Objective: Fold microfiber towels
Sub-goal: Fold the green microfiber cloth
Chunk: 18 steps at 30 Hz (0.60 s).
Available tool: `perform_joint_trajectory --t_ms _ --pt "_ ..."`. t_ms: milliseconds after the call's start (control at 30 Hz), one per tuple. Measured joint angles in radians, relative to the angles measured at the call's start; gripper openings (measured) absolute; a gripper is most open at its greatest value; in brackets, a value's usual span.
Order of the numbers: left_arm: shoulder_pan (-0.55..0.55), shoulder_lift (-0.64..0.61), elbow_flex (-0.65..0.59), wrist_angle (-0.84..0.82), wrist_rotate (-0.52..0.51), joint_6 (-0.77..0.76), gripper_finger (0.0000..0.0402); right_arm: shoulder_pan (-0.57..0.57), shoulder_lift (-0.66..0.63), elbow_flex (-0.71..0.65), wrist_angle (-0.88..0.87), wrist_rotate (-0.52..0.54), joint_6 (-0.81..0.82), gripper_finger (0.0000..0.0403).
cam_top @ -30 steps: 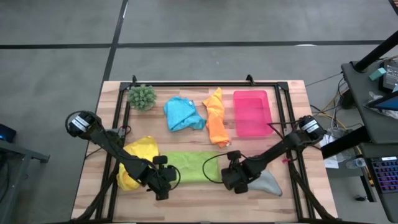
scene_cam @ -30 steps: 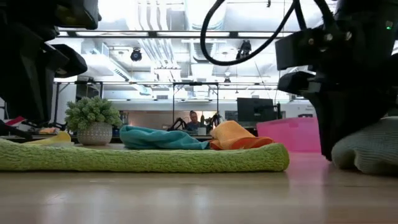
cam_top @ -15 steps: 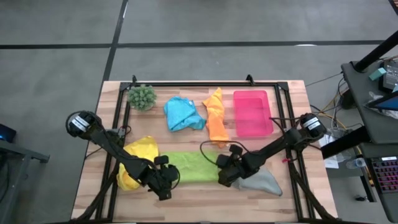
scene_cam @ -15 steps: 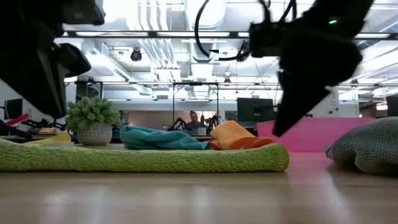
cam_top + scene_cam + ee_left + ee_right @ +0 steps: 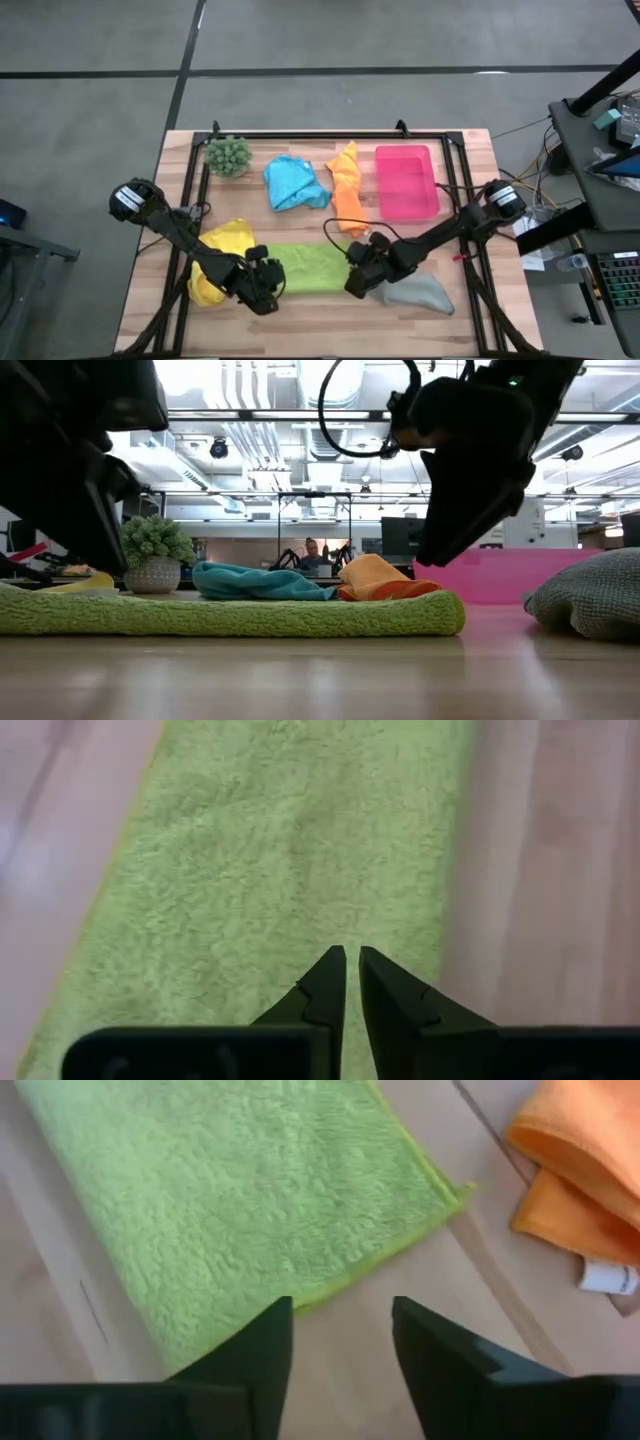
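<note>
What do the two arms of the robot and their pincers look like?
Both arms are dark, slim and jointed, each with a round grey-capped joint near the table's side. A black cable loops above the right arm. The left pincer and right pincer each have two black, wedge-shaped fingers.

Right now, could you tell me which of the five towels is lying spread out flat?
The lime green towel, flat between both grippers; the blue, orange, yellow and grey ones are crumpled.

Yellow towel [image 5: 222, 245] partly hidden under left arm; grey towel [image 5: 590, 603] cut off by frame edge.
</note>
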Motion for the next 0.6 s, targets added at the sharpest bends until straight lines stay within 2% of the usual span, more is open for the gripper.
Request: perform_joint_trajectory --t_ms 133,233,400,600 --pt "0.000 0.000 -0.020 0.034 -0.123 -0.007 0.0019 -0.006 -0.012 -0.040 0.064 -0.013 0.064 0.0208" --pt "0.001 0.000 -0.031 0.080 -0.184 -0.004 0.0019 -0.018 -0.025 -0.102 0.220 -0.108 0.111 0.0219" --pt "0.000 0.000 -0.031 0.100 -0.195 -0.001 0.0019 -0.041 -0.051 -0.186 0.399 -0.226 0.205 0.0222" --pt "0.000 0.000 -0.037 0.096 -0.194 -0.002 0.0019 -0.055 -0.087 -0.219 0.384 -0.200 0.273 0.0222"
